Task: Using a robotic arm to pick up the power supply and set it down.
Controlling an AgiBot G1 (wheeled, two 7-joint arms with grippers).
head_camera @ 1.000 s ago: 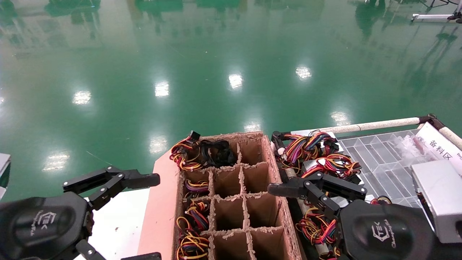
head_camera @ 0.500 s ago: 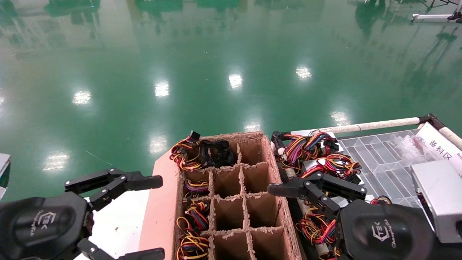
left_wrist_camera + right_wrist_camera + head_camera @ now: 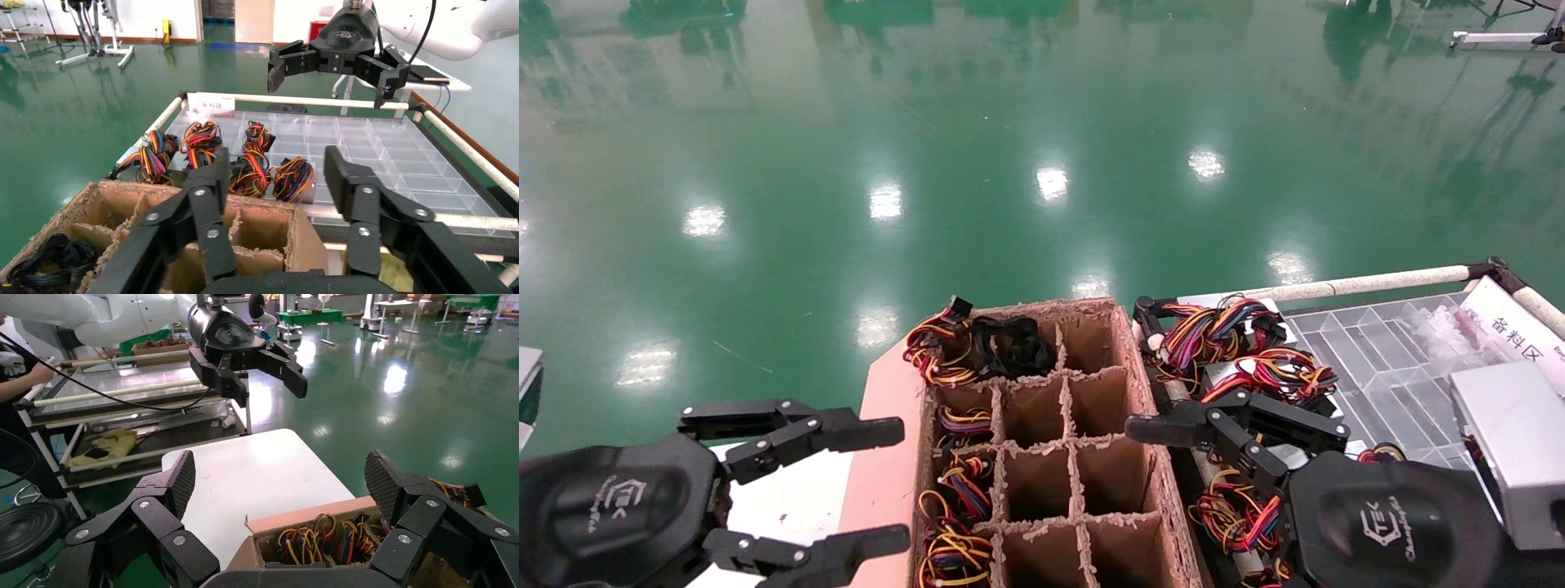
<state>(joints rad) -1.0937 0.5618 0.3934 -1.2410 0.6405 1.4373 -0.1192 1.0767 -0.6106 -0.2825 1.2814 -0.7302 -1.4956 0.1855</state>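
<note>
Two claws are in my head view. The left claw (image 3: 891, 482) hangs at 8 o'clock over the white surface (image 3: 789, 490), fingers spread wide with nothing between them. The right claw (image 3: 1148, 457) sits at 4 o'clock above the clear tray (image 3: 1385, 367), also spread wide and empty — its lower finger is out of the head view, but the right wrist view shows both fingers well apart.

One divided cardboard box (image 3: 1050, 441) stands at 6 o'clock between the claws, three cells across; four of its left-hand cells hold wire bundles. On the tray, the left wrist view shows five bundles in a loose row. The power supply (image 3: 1238, 514) lies at 5 o'clock on the tray — yellow, orange, red and black wires, just beside the right claw and partly hidden by it.

The room has one glossy green floor (image 3: 1009, 147) carrying ceiling-light reflections. A white label card (image 3: 1512, 327) lies at the tray's far right.
</note>
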